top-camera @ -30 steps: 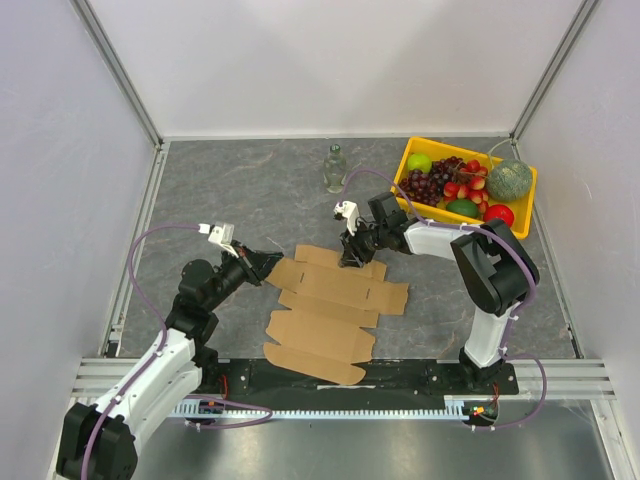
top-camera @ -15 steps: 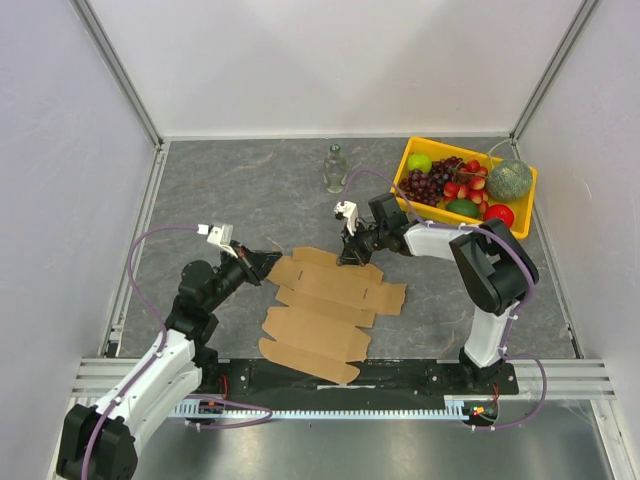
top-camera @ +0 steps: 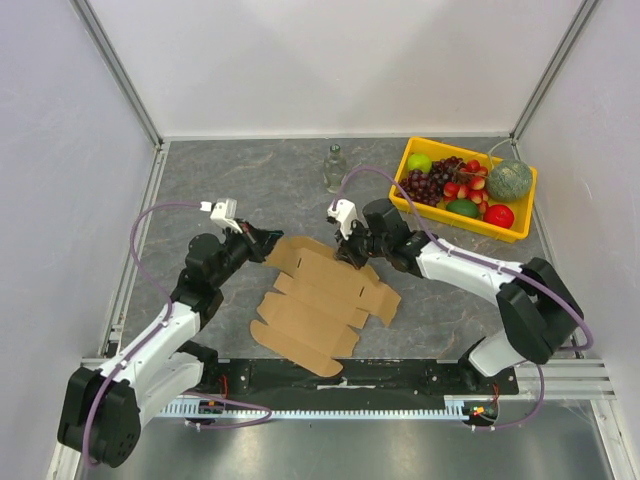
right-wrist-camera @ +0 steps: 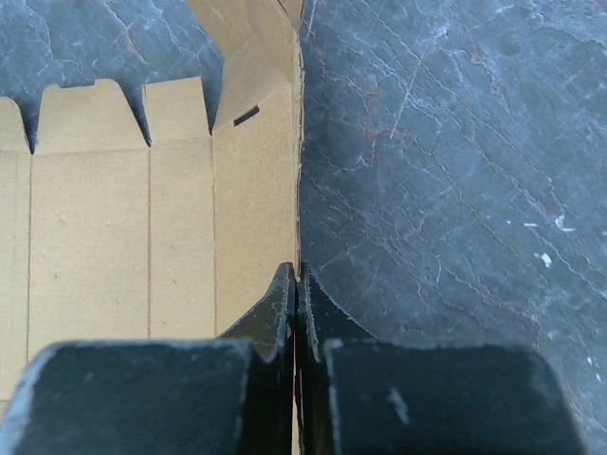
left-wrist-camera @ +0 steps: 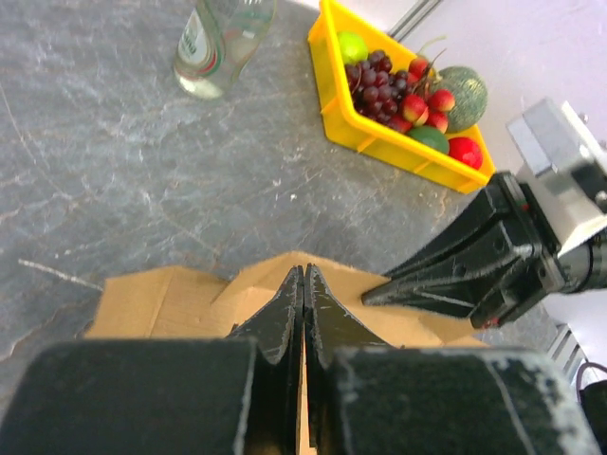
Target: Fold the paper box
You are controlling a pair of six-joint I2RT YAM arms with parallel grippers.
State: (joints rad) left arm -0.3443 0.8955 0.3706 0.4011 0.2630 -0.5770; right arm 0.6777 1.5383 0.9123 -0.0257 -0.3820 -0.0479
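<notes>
The paper box [top-camera: 315, 295] is a flat brown die-cut cardboard sheet with flaps, lying mid-table. My left gripper [top-camera: 268, 243] is shut on nothing, above the sheet's far-left flap; in the left wrist view [left-wrist-camera: 303, 275] the cardboard [left-wrist-camera: 180, 299] lies beyond the closed fingers. My right gripper [top-camera: 347, 252] is shut on the sheet's far edge; in the right wrist view [right-wrist-camera: 297, 277] the panel edge [right-wrist-camera: 251, 190] stands upright between the fingers. The far edge is lifted off the table. The right gripper also shows in the left wrist view [left-wrist-camera: 379, 294].
A yellow tray [top-camera: 512, 228] of fruit stands at the back right, also in the left wrist view [left-wrist-camera: 398, 147]. A clear glass bottle [top-camera: 334, 168] stands behind the sheet, also in the left wrist view [left-wrist-camera: 220, 43]. Metal frame rails edge the grey table.
The left gripper has shifted away from the arm bases, and the sheet has shifted left. The right arm has swung its elbow out to the right. The sheet's far edge has risen.
</notes>
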